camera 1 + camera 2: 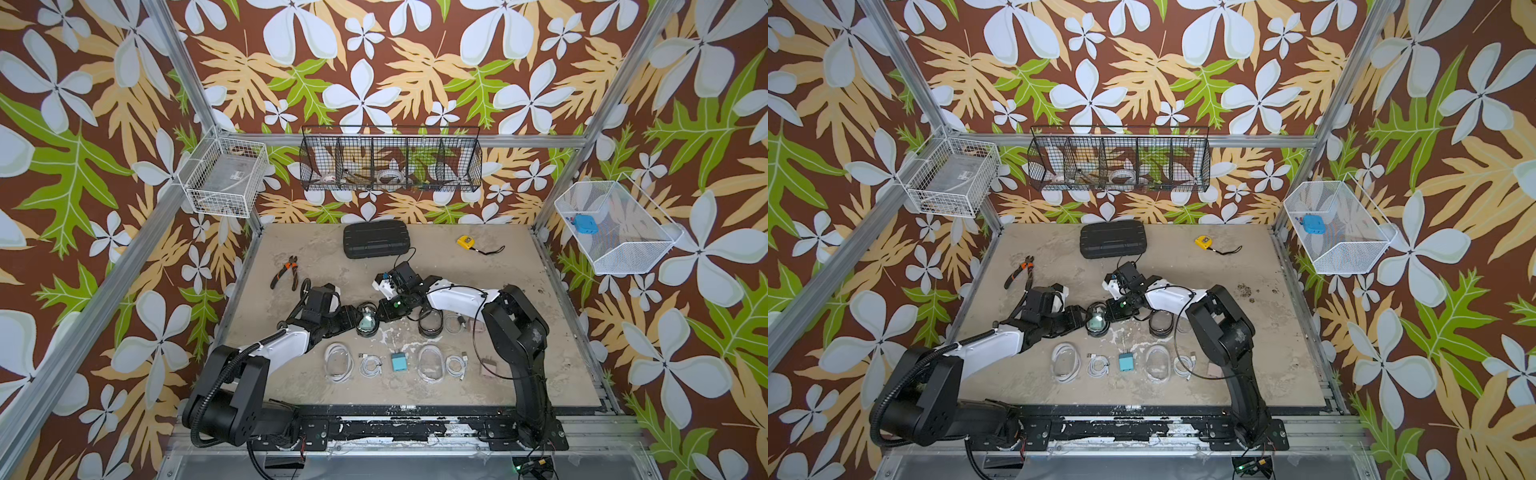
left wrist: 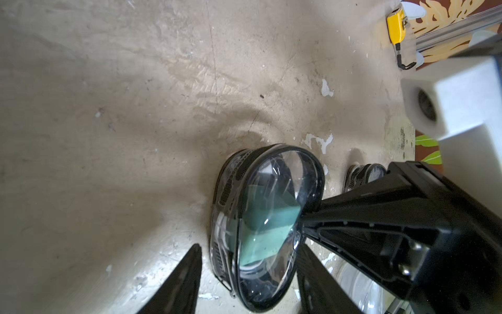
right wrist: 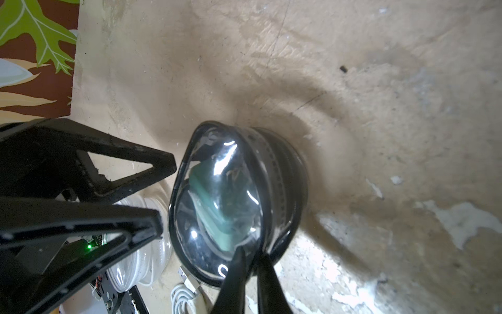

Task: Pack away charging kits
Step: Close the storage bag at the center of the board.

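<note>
The table (image 1: 519, 291) is bare across most of its far half and its right side. That open stretch runs out to the large black ribbed case (image 1: 376, 239) at the far edge, with the pliers (image 1: 286, 272) far left and the yellow tape measure (image 1: 465, 242) far right, all well apart from the arms. Nearer the robot the room is tighter. A row lies there, from left to right: a clear case (image 1: 338, 362), a coiled cable (image 1: 370, 366), a loose teal plug (image 1: 399, 362), a second clear case (image 1: 431, 364), a second cable (image 1: 456, 367) and a pink plug (image 1: 488, 370). A second black-rimmed case (image 1: 430, 323) lies right of the middle, partly under the right arm (image 1: 457, 296).

The black-rimmed case (image 1: 366, 320) rests on the table a little left of the middle, between the two grippers, and a teal plug (image 2: 267, 225) shows through its clear face. The left gripper (image 2: 248, 246) is on its left with its fingers (image 2: 184, 277) spread wide, one on each side of the case; whether either touches it I cannot tell. The right gripper (image 3: 251, 254) is on its right, and its fingers (image 3: 233, 280) are pressed nearly together — pinching the case's black rim.
</note>
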`<state>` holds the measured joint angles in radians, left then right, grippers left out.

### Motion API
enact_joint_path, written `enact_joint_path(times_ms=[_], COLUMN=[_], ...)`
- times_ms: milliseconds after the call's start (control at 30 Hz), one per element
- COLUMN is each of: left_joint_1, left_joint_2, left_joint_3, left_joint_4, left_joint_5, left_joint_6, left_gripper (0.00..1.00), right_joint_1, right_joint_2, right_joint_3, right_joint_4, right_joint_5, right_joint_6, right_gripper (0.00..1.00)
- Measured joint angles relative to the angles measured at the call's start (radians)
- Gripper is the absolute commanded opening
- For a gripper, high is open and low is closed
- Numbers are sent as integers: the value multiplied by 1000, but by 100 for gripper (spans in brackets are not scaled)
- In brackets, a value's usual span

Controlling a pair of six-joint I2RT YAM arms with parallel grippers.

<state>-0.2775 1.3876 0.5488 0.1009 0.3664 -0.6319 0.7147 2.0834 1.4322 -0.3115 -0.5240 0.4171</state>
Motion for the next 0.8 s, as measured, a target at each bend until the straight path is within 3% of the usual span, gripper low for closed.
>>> enact_joint_path(times_ms=[500, 800], left_joint_1=[0, 0], left_joint_2=[54, 141], left_joint_3=[-40, -24], left_joint_4=[131, 208], left_joint_5=[71, 114], left_joint_6=[-43, -44], left_gripper=[65, 64], right_joint_1=[-13, -36], right_joint_2=[2, 49], right_joint_3=[-54, 25], right_joint_4=[30, -34], right_joint_5=[-23, -50], right_joint_6=[-40, -114], right_gripper=[12, 12])
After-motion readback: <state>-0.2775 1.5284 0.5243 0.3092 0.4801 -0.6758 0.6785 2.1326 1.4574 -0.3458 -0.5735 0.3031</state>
